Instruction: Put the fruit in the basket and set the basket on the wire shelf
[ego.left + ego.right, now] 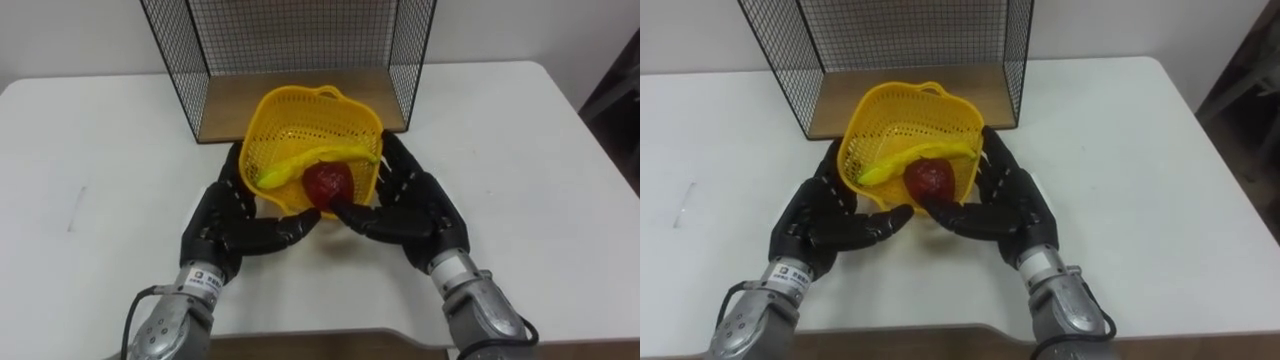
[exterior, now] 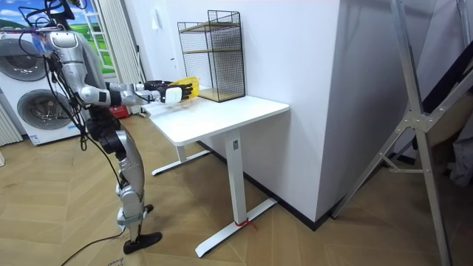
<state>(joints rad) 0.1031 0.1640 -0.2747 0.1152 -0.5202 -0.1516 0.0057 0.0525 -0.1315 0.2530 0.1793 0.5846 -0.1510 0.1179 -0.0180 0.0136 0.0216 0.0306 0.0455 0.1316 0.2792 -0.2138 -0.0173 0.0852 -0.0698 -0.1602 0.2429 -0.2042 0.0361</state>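
Observation:
A yellow plastic basket is tilted toward me, with a yellow banana and a red apple lying in it. My left hand presses its left side and my right hand its right side. Both hands are open, their fingers straight along the basket's walls and their thumbs at its front rim. The basket's far edge overlaps the wooden bottom board of the black wire shelf, which stands open-fronted just behind. In the room view the basket is held in front of the shelf.
The white table spreads wide on both sides of my hands. The shelf's mesh side walls flank the basket closely. In the room view I stand at the table's end on the room view's left, with washing machines behind me.

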